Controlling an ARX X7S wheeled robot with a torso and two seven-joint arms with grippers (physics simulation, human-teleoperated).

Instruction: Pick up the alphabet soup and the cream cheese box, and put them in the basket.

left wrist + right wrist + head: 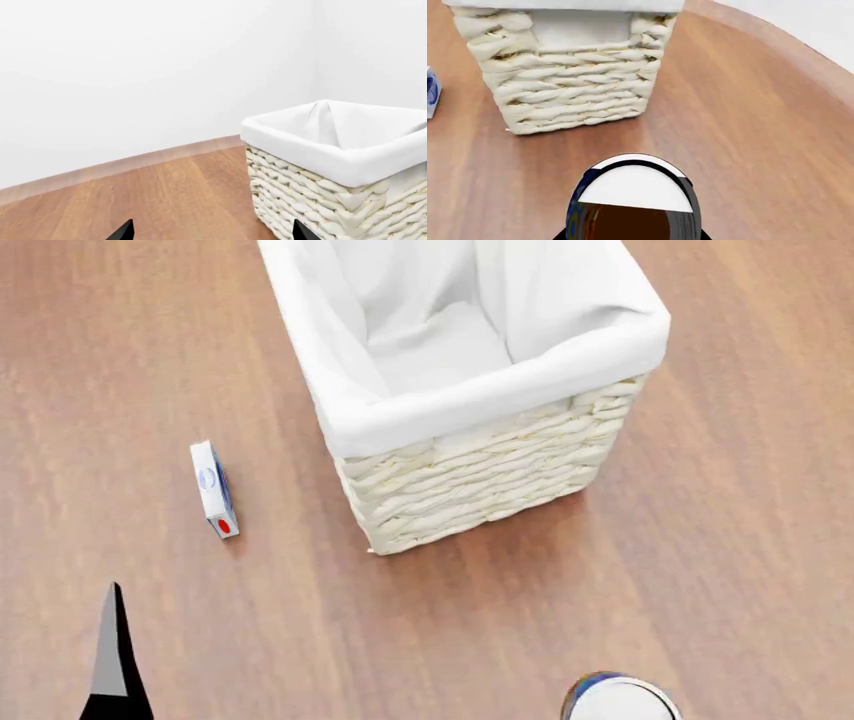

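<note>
The alphabet soup (637, 192) fills the near part of the right wrist view, pale lid toward the basket (567, 75), with my right gripper (630, 236) closed around it; only dark finger edges show beside the can. In the head view the can's lid (618, 702) is at the bottom edge, nearer than the basket (467, 470). The cream cheese box (214, 490) lies on the floor left of the basket, and shows at the edge of the right wrist view (430, 92). My left gripper (212, 232) is open and empty beside the basket (333, 195); one finger (114, 655) shows near the box.
Everything stands on a brown wooden floor (721, 570). A white wall with a skirting board (120, 167) runs behind the basket. The basket's white liner (441, 340) holds nothing that I can see.
</note>
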